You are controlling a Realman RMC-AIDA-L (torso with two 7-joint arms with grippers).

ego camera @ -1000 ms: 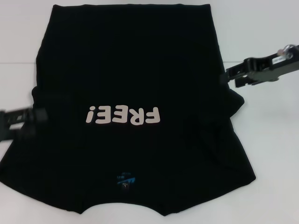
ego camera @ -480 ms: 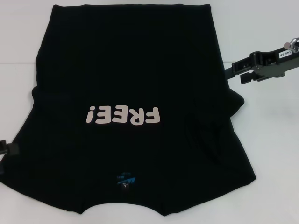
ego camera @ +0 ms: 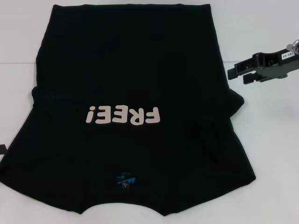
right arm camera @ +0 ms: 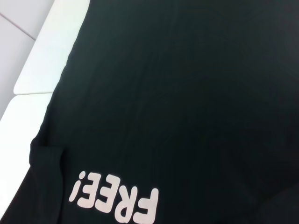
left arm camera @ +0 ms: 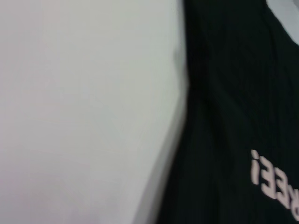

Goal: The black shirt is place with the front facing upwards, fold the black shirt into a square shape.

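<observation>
The black shirt (ego camera: 126, 70) lies flat on the white table with its pale "FREE!" lettering (ego camera: 122, 115) facing up and the blue neck label (ego camera: 124, 180) near the front edge. Both sleeves are folded in over the body, leaving a creased flap on the right (ego camera: 210, 135). My right gripper (ego camera: 236, 74) hovers just off the shirt's right edge, open and holding nothing. Only a sliver of my left gripper (ego camera: 3, 149) shows at the left border, beside the shirt's left edge. The shirt (right arm camera: 187, 93) fills the right wrist view, and its left edge (left arm camera: 224, 93) shows in the left wrist view.
The white table (ego camera: 266, 140) shows bare on both sides of the shirt. A seam between table panels (right arm camera: 32, 92) shows past the shirt in the right wrist view.
Only the left arm has drawn back from the shirt: the right gripper barely moved, and the left one slid out past the left border. The shirt has not moved.
</observation>
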